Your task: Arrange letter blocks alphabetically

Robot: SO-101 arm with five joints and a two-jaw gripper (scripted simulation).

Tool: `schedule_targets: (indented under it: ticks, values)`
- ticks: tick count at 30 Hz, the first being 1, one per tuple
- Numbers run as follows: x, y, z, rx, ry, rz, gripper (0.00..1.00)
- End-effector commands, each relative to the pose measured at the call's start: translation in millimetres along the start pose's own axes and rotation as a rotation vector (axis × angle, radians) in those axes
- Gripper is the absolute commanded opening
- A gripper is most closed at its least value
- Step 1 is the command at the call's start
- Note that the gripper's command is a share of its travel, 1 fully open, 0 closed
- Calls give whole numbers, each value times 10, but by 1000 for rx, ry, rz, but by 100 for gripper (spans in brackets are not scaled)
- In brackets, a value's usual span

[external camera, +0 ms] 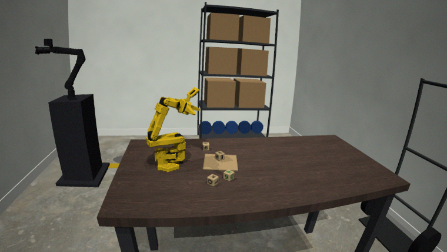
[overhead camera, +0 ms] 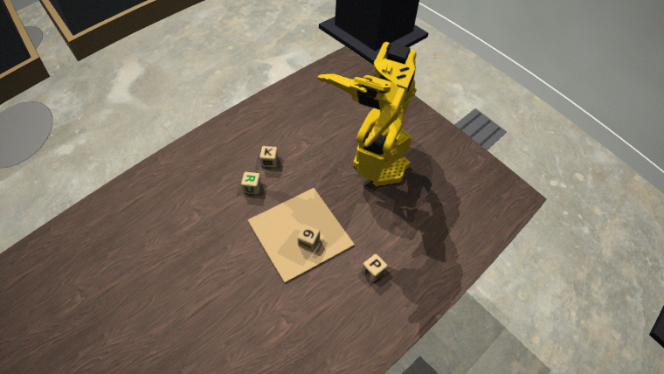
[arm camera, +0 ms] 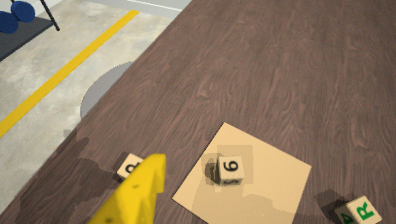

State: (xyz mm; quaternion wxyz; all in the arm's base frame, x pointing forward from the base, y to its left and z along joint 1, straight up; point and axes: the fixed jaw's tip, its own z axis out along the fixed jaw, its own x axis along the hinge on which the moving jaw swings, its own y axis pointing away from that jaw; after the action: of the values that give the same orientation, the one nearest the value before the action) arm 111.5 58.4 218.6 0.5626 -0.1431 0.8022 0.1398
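Observation:
A tan square mat [overhead camera: 273,230] [external camera: 209,165] [arm camera: 282,187] lies flat on the dark wooden table [overhead camera: 139,279] [external camera: 281,175]. A block showing 9 [overhead camera: 308,237] [external camera: 219,155] [arm camera: 231,170] sits on the mat. The K block [overhead camera: 268,155] [external camera: 212,179] and the green R block [overhead camera: 250,182] [external camera: 229,175] [arm camera: 357,211] stand off the mat on one side. The P block [overhead camera: 374,266] [external camera: 205,145] [arm camera: 130,166] stands off it on the other side. My gripper [overhead camera: 341,81] [external camera: 196,100] is empty and shut or nearly so, raised high above the table near the base. In the wrist view one yellow jaw [arm camera: 137,192] partly hides the P block.
The arm's yellow base [overhead camera: 382,164] [external camera: 167,156] stands on the table beside the mat. A black pedestal [external camera: 74,137] with a camera arm stands behind it. A shelf with boxes [external camera: 237,59] is at the back wall.

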Motion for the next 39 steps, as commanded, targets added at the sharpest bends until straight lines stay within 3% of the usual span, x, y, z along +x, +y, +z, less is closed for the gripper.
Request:
schedule_targets:
  ticks: [1, 9, 17, 26, 34, 39]
  values:
    - [-30, -51, -17, 39, -8, -1, 100]
    - [-22, -66, -16, 50, -3, -1, 100]
    - [39, -170, -14, 128, 34, 8, 100]
    - [52, -192, -15, 145, 42, 10, 100]
    - [116, -292, -26, 221, 81, 22, 100]
    - [126, -306, -29, 232, 87, 24, 100]
